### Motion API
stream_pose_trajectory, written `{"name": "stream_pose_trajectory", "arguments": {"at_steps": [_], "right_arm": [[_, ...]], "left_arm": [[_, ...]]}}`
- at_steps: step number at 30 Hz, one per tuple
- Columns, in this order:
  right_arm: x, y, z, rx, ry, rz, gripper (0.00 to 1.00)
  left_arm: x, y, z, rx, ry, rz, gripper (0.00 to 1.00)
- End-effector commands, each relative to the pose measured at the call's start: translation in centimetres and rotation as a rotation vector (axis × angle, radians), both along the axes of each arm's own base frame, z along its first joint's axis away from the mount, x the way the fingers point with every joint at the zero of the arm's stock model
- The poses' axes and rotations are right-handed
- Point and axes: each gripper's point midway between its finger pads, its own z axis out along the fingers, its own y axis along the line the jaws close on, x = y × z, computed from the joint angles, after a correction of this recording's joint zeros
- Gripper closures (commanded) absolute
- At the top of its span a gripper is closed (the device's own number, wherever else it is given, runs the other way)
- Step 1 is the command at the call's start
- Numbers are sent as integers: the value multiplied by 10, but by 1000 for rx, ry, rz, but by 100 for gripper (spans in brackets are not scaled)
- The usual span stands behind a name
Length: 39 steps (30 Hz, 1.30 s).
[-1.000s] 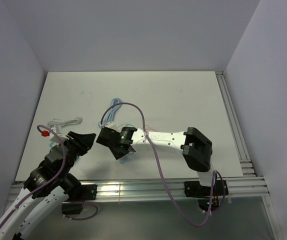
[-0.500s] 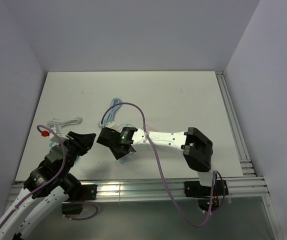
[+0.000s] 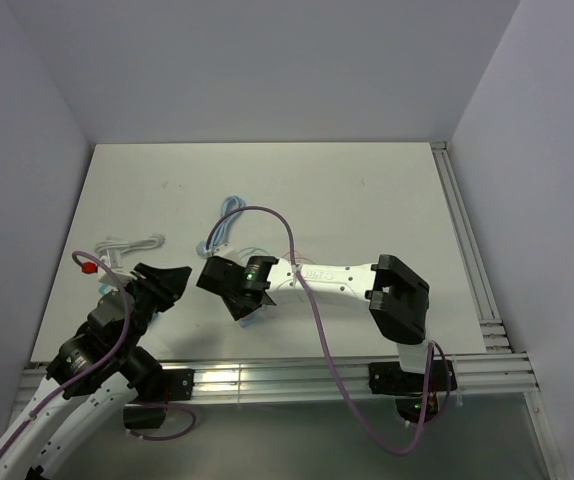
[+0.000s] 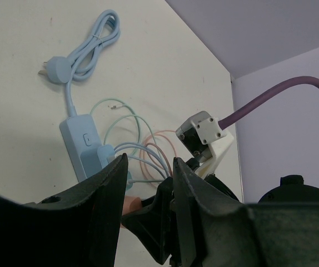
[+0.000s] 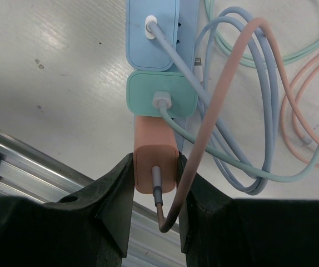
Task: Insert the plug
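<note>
Slight rightward creep: your right gripper [image 5: 155, 167], clamped on orange block-shaped plug [image 5: 155, 146] against pale-blue plastic power strip [image 4: 80, 139], seating unconfirmed; left gripper [image 4: 148, 167] parted, empty.

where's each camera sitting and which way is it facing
top external: above and behind the bases, looking down on the table; left arm and right arm show.
left wrist: on that arm, facing across to the power strip; own fingers show.
right wrist: looking down at the orange charger between its fingers.
shared: both wrist views show the power strip.
</note>
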Motion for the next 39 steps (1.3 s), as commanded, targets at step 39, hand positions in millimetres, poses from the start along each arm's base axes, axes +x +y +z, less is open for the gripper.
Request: {"name": "stream_pose_trajectory", "arguments": {"at_steps": [39], "right_arm": [[5,-36,-85,-187,80,-99,100]], "left_arm": [[-7,5,13,-45,-38,0,56]]}}
